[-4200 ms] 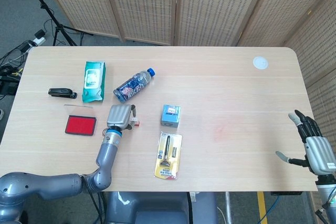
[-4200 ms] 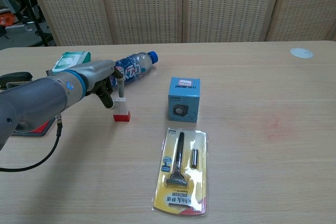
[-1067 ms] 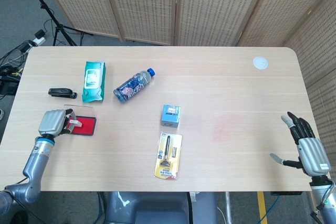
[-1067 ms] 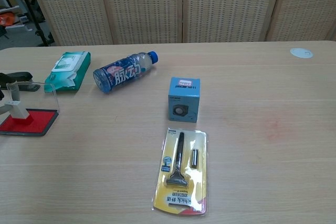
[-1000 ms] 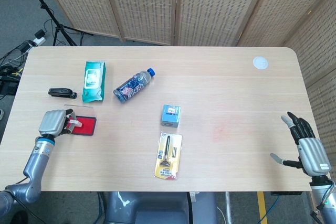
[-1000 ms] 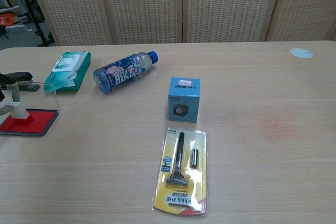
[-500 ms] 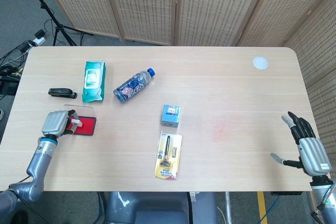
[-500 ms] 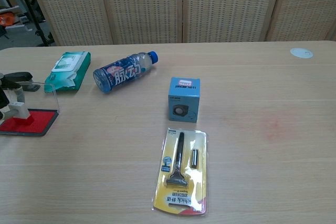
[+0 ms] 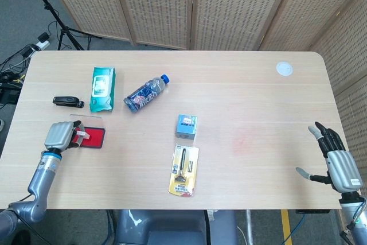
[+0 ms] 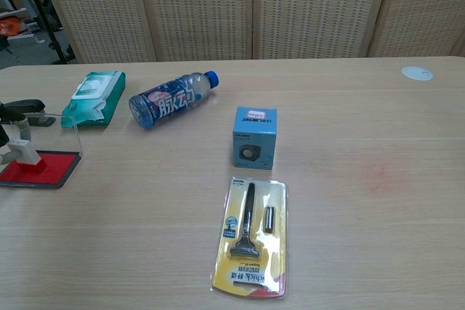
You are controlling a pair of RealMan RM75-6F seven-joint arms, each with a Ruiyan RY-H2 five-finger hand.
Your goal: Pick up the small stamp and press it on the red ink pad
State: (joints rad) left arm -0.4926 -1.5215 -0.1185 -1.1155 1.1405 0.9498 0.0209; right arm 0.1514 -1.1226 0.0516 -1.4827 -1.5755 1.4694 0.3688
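Stamp [image 10: 24,152] sits base-down on the red pad [image 10: 40,170] on the worktop's [image 9: 241,96] left part, pinched by the left hand [image 9: 60,135]. Pickup looks done; pressing seems underway, lift-off perhaps left. Right hand [image 9: 338,167] hovers spread, holding nothing, far right.

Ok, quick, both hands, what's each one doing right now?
Left hand: holding the small stamp on the red ink pad.
Right hand: open, holding nothing.
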